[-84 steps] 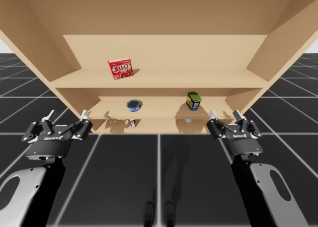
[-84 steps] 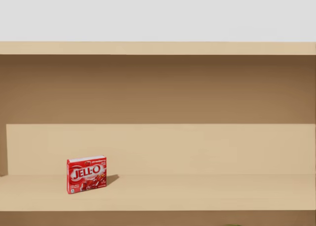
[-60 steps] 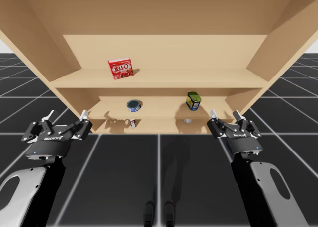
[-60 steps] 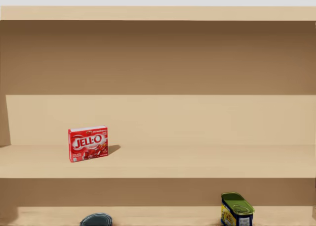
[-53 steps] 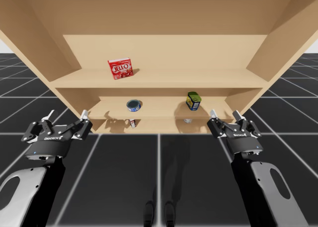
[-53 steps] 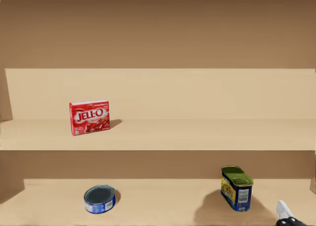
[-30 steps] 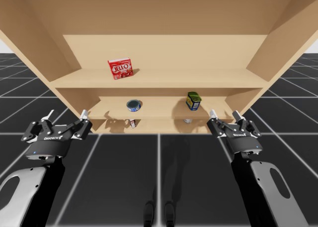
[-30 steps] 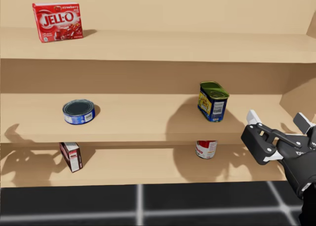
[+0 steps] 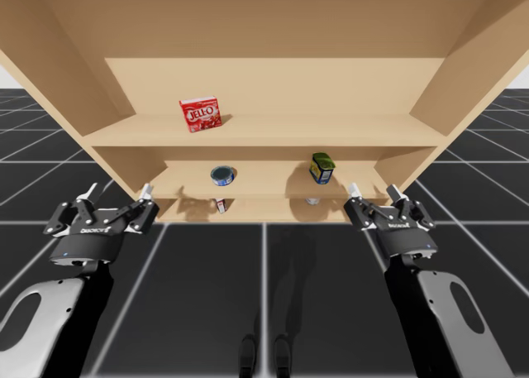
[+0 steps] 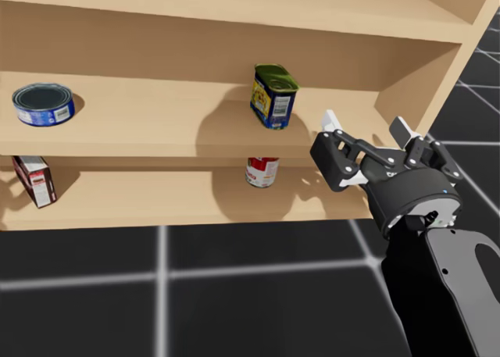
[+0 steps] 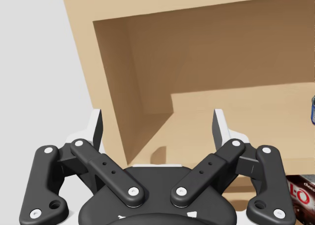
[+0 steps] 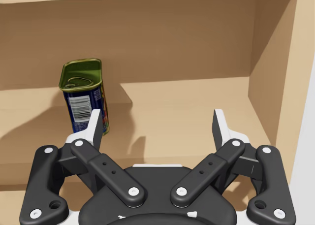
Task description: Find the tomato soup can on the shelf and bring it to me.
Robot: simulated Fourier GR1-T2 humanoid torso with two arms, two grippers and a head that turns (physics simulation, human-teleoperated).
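The tomato soup can [image 10: 262,172], red and white, stands upright on the bottom shelf, under the green-lidded blue tin [image 10: 273,96]. In the high view the soup can [image 9: 312,201] is a small shape deep under the middle board. My right gripper [image 10: 366,126] is open in front of the shelf, right of the can and higher than it, holding nothing. The right wrist view has my right gripper [image 12: 157,129] open, with the blue tin [image 12: 84,94] ahead beside one finger. My left gripper [image 9: 117,193] is open by the shelf's left end, and the left wrist view shows it [image 11: 157,129] open too.
The wooden shelf unit [image 9: 264,138] has three boards. A red box [image 9: 200,113] stands on the top one, a flat blue can [image 10: 44,104] on the middle one, a dark red box [image 10: 36,180] on the bottom one. The shelf's right side wall [image 10: 453,52] is close to my right gripper.
My head has turned down and to the right, so the lower shelves and my right gripper have come into the head view. My left gripper has shifted slightly right and lower.
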